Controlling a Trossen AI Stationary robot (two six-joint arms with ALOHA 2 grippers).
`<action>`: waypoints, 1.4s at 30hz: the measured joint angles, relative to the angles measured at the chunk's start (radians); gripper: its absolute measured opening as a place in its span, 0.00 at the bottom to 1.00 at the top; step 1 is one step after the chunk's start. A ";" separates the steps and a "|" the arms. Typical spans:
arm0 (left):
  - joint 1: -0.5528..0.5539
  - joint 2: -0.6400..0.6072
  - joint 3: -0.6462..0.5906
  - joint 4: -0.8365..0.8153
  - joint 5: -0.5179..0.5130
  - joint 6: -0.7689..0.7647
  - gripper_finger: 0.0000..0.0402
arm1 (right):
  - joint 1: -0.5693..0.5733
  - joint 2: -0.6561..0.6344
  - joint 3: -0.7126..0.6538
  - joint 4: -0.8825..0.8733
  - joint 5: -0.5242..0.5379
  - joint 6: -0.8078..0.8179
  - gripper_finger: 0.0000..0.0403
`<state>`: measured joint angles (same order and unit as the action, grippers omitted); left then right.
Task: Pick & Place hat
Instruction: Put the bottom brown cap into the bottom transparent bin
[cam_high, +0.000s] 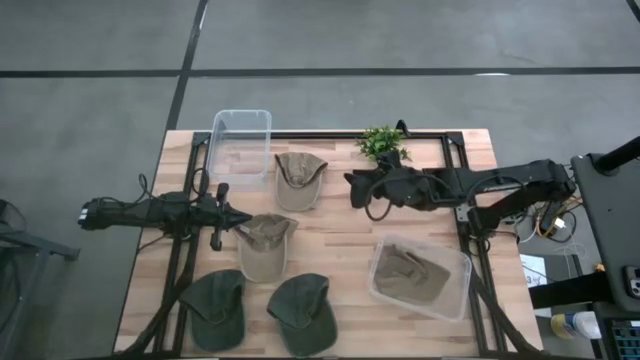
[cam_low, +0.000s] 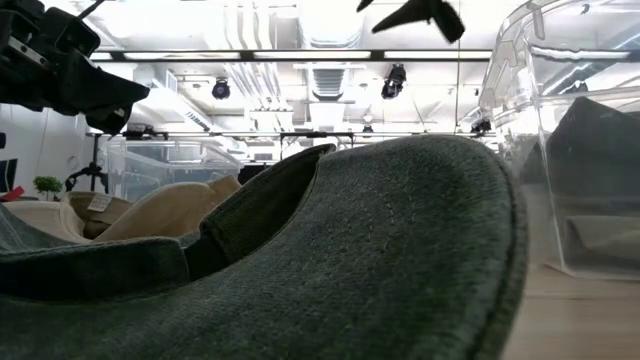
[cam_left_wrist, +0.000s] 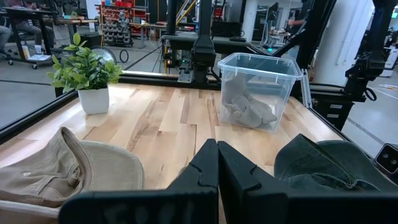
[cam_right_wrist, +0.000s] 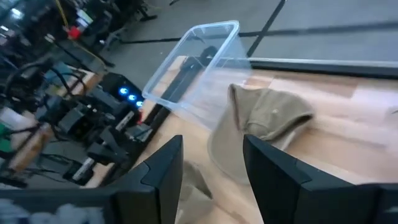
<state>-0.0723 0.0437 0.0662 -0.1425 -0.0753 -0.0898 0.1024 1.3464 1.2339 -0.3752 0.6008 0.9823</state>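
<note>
Spanning the scene, the wooden table (cam_high: 330, 245) carries everything, with both grippers above its middle band. The right gripper (cam_high: 354, 190) hovers with its fingers spread apart, a clear gap between them in the right wrist view. Just beyond its fingertips lies a tan hat (cam_high: 298, 178), and past that hat sits an empty clear bin (cam_high: 240, 147). Beside this gripper's arm, toward the table's front, a second clear bin (cam_high: 420, 277) holds a tan hat (cam_high: 410, 272). On the arm's other side, at the table's far edge, stands a small potted plant (cam_high: 381, 143).

The left gripper (cam_high: 240, 218) has its fingers pressed together, as its wrist view shows. Another tan hat (cam_high: 264, 245) lies right at its tips, partly under them. Off to the gripper's side, near the front edge, two dark green hats (cam_high: 215, 308) (cam_high: 303, 313) lie side by side.
</note>
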 joint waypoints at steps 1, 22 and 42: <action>0.000 0.000 0.000 0.000 0.000 0.000 0.00 | -0.010 0.000 -0.022 0.040 -0.011 0.002 0.40; 0.000 0.000 0.000 0.000 0.000 0.000 0.00 | -0.045 -0.001 -0.154 0.234 -0.300 -0.239 0.21; 0.000 0.000 -0.007 0.066 -0.003 -0.071 0.00 | 0.050 -0.002 -0.156 0.192 -0.287 -0.531 0.02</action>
<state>-0.0724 0.0441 0.0589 -0.0765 -0.0784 -0.1605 0.1521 1.3441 1.0775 -0.1834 0.3136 0.4517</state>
